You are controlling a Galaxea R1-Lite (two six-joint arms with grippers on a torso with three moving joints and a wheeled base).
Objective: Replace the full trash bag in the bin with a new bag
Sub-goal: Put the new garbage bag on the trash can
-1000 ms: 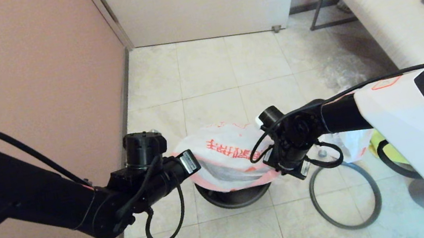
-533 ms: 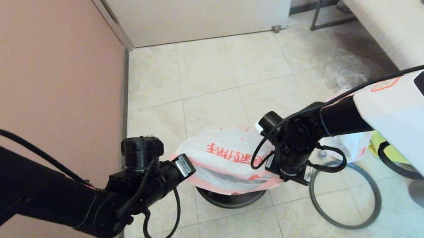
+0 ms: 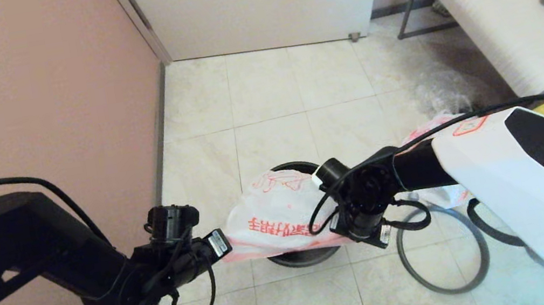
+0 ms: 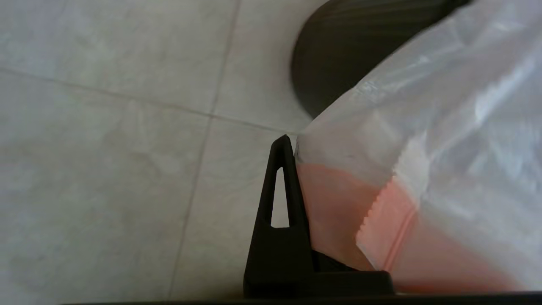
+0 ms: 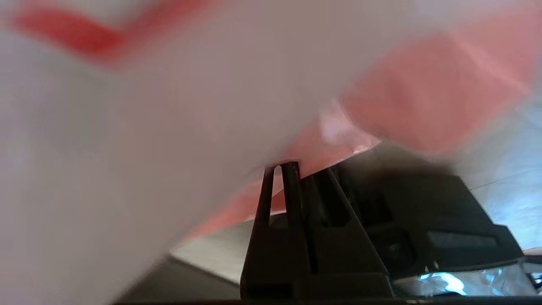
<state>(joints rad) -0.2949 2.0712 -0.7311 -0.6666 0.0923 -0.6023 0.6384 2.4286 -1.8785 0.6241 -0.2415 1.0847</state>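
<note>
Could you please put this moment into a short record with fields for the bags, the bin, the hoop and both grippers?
new bag: white with red print, held stretched over the bin mouth
bin: round, black, on the tiled floor, mostly hidden beneath the bag
left gripper: shut on the bag's pink edge, on the bin's wall side
right gripper: shut on the bag's opposite pink edge
hoop rim: thin grey ring lying flat on the floor beside the bin, not fitted
full trash bag: white lump on the floor behind the right arm, largely hidden

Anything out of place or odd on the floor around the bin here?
Yes: the grey hoop rim lies loose on the tiles right of the bin, not on it. The new bag hangs stretched between the left claw and right claw.
</note>
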